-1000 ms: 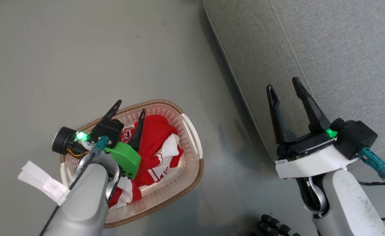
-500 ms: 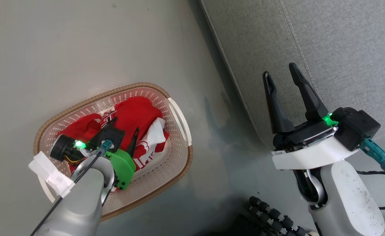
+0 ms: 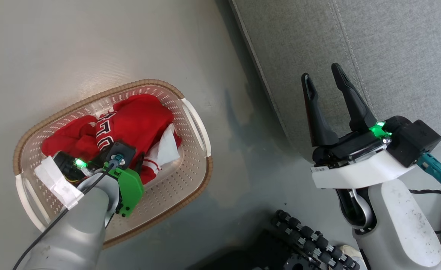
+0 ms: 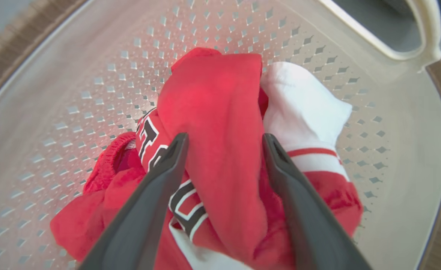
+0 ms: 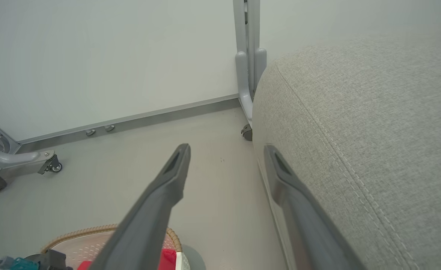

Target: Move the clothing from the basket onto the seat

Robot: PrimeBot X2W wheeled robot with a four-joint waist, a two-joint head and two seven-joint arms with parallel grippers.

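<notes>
The cream perforated basket (image 3: 196, 157) with its brown rim sits on the grey floor at the left. The red clothing (image 3: 137, 120) with white panels and lettering lies bunched inside it. My left gripper (image 4: 225, 138) is down in the basket and open, its two fingers straddling a raised red fold of the clothing (image 4: 212, 112) beside a white panel. In the head view its wrist (image 3: 115, 155) hides the fingers. My right gripper (image 3: 321, 72) is open and holds nothing, hovering over the edge of the light-grey seat (image 3: 374, 45), which also fills the right of the right wrist view (image 5: 374, 131).
A black ribbed part (image 3: 306, 240) lies on the floor at the bottom, between the arms. A grey metal frame leg with a caster (image 5: 247, 82) stands behind the seat by the white wall. Another wheeled frame (image 5: 17, 159) is at the left. Bare floor separates basket and seat.
The head camera has shifted, so the whole picture moved. My left gripper has dropped lower into the basket, down around the red clothing. The right gripper has stayed open above the seat edge.
</notes>
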